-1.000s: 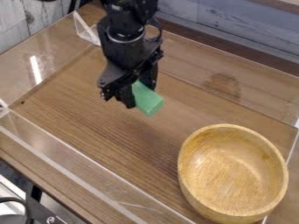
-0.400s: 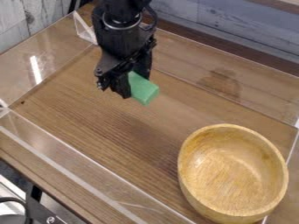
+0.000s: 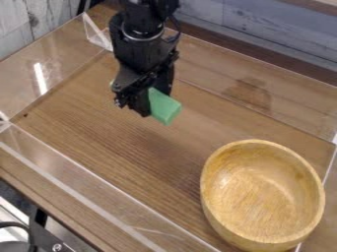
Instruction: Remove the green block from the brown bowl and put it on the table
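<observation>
**Green block clamped in gripper above table, bowl off to the side**

The green block (image 3: 165, 106) is out of the bowl, held in the jaws of the black gripper (image 3: 148, 101). Jaws closed narrow on it, pinching its upper left part; the rest of the block sticks out to the lower right of the fingers, tilted. Whether the block's bottom edge touches the wood under it, cannot tell; it sits very low over the surface.

Gripper points steeply down, arm body coming in from the top of the view, dark and bulky, hiding the block's top end.

Under it is the table (image 3: 118, 167), brown wood grain running lengthwise. The block is over the upper middle area of the tabletop.

The brown bowl (image 3: 262, 192) sits at the lower right, well apart from block and gripper. Light tan, thick rim, grain visible inside. Nothing in it. Right edge of the bowl is near the frame border.

Clear acrylic walls (image 3: 79, 182) border the table: one runs along the front left edge, another along the back; glare on the left panel.
</observation>
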You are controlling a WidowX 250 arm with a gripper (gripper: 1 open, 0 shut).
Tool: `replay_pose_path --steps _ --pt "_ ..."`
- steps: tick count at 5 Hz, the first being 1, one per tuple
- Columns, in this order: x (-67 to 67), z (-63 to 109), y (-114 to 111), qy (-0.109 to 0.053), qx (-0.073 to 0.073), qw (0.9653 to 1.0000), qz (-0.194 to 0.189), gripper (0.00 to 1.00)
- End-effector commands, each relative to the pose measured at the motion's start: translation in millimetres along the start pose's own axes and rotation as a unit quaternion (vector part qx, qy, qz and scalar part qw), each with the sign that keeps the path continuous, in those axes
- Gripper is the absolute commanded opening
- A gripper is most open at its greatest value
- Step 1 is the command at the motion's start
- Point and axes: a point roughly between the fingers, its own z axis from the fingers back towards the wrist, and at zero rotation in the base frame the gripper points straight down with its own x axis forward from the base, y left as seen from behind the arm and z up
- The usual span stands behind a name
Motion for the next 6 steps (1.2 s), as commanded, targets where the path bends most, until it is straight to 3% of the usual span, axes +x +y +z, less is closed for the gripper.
replay_pose_path --steps 1,2,3,4,5,6 --pt "9.1 13.5 -8 -0.008 -0.022 0.9997 0.011 0.0" --pt "26.6 -0.8 -5 -0.006 -0.03 0.9986 -0.043 0.0" --pt "41.2 -15.5 -1 -0.004 -0.036 0.9948 -0.095 0.0" --pt "42.2 -12.0 -8 -0.011 -0.034 0.9939 -0.104 1.0" --pt "39.3 -2.6 -19 -0.012 -0.032 0.9923 -0.119 1.0" --pt "28.9 2.7 -11 -0.004 -0.03 0.986 -0.164 1.0"
